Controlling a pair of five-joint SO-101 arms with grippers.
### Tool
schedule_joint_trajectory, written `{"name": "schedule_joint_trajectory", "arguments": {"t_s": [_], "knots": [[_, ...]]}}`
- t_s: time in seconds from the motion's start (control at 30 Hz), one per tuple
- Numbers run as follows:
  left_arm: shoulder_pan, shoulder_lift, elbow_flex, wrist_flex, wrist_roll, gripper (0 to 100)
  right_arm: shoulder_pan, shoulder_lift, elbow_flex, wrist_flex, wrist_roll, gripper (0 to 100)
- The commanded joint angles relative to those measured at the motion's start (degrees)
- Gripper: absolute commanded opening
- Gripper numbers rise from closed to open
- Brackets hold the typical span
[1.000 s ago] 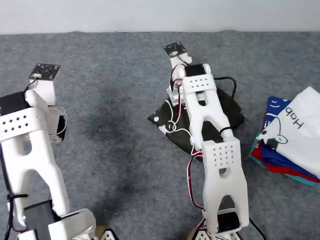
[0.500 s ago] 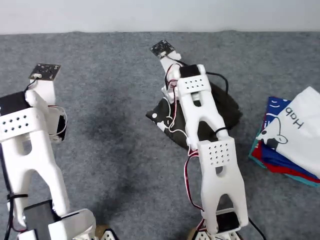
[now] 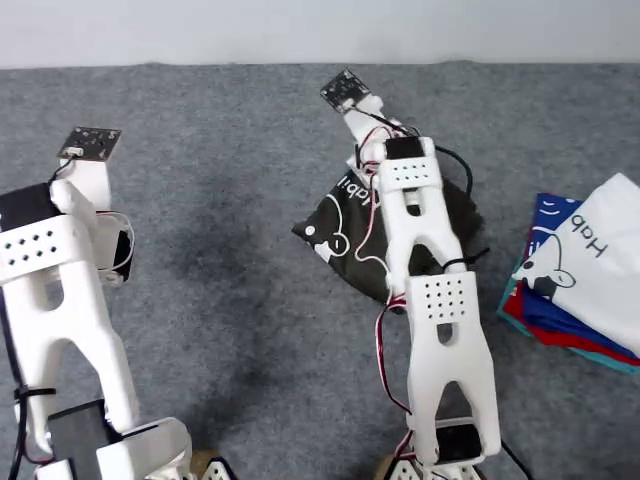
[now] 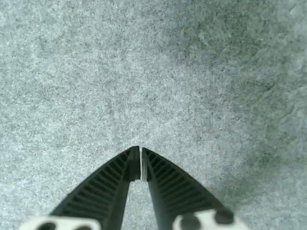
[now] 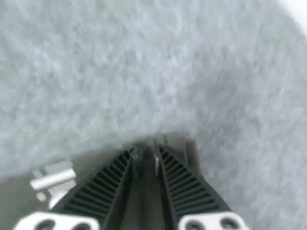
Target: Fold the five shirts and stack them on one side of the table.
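Black shirt (image 3: 335,245) held at the middle of the grey bench (image 3: 220,150).
Its edge is pinched in the closed right claw (image 5: 145,152). The left claw (image 4: 140,154) is shut on nothing above bare bench at the left, and folded shirts (image 3: 580,270) are stacked at the right edge.

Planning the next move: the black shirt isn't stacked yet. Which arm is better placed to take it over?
Right: the right gripper is clamped on the black shirt, near the stack. The left gripper is shut over grey table, away from both.
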Motion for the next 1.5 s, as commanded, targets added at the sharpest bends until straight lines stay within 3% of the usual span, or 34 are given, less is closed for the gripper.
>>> {"name": "schedule_joint_trajectory", "arguments": {"t_s": [0.0, 0.33, 0.53, 0.7, 0.87, 1.07, 1.2, 1.33, 1.47], "knots": [[-0.35, -2.81, -0.22, 1.49, -0.44, 1, -1.63, -0.84, -6.68, 0.4, 0.53, 5.1], [-0.35, -2.81, -0.22, 1.49, -0.35, 1, 0.22, -2.24, -31.12, 32.4, -11.6, 5.1], [-0.35, -2.81, -0.22, 1.49, -0.35, 1, 1.63, -5.85, -31.56, 45.23, -21.36, 6.1], [-0.09, -2.81, -0.4, 1.49, -0.35, 1, 3.21, -9.01, -31.47, 45.76, -35.87, 10.9], [-0.35, -2.81, -0.4, 1.49, -0.35, 1, 3.21, -14.73, -29.36, 45.85, -38.95, 11.0], [-0.35, -2.81, -0.48, 1.49, -0.35, 1, 2.86, -28.79, -1.85, 45.67, -49.32, 12.9], [-0.35, -2.81, -0.48, 1.49, -0.35, 1, 3.03, -35.03, 13.89, 44.09, -61.27, 29.5], [-0.35, -2.81, -0.48, 1.49, -0.35, 1, 2.95, -34.42, 19.52, 43.03, -69.27, 46.7], [-0.18, -2.81, -0.48, 1.49, -0.35, 1, 2.86, -29.58, 19.87, 38.99, -73.05, 49.4]]}}
